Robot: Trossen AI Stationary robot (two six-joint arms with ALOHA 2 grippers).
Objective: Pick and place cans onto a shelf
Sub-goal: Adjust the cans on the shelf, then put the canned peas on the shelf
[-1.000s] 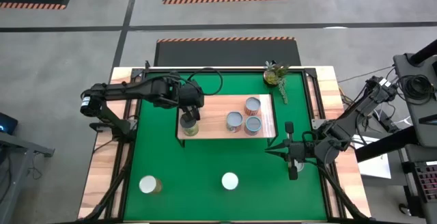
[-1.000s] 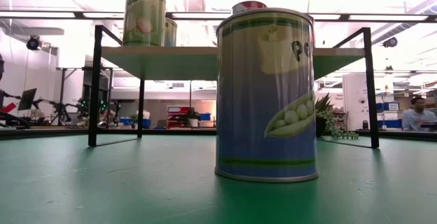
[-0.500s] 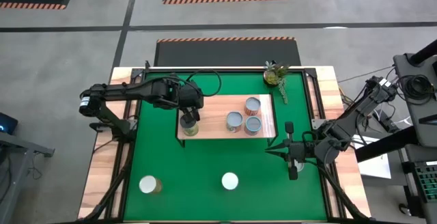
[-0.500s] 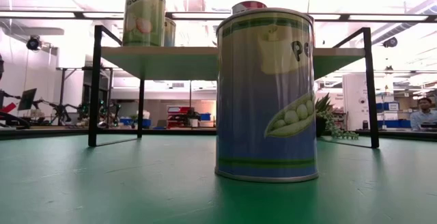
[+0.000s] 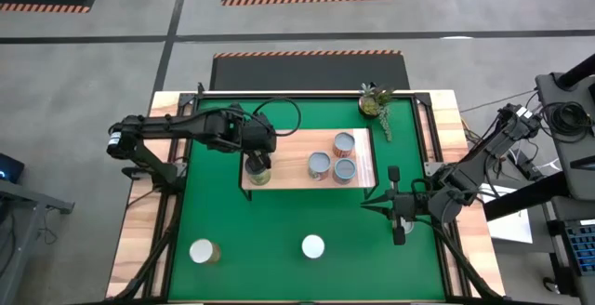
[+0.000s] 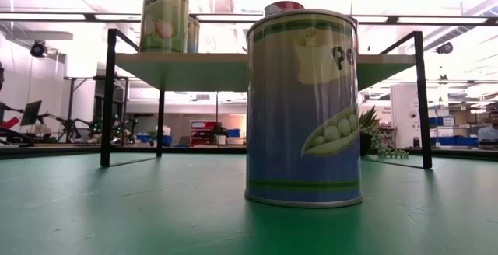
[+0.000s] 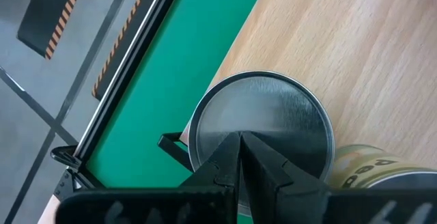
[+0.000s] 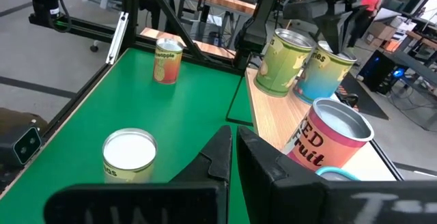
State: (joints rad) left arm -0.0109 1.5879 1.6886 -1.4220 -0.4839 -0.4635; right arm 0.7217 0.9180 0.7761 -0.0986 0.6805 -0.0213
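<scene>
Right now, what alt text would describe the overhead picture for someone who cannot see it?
The left gripper hovers over a green-sided metal can on the small light-wood shelf, which holds four more silver-topped cans. Three cans wait on the green mat; the right gripper idles aside.

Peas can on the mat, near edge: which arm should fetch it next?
Probably the right. The right gripper waits high over the mat near the peas can, while the left gripper sits over the pears can on the shelf.

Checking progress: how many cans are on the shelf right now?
5 on the shelf: two cans at its left end under the left gripper, three cans clustered at the right. One looks hidden from above.
</scene>
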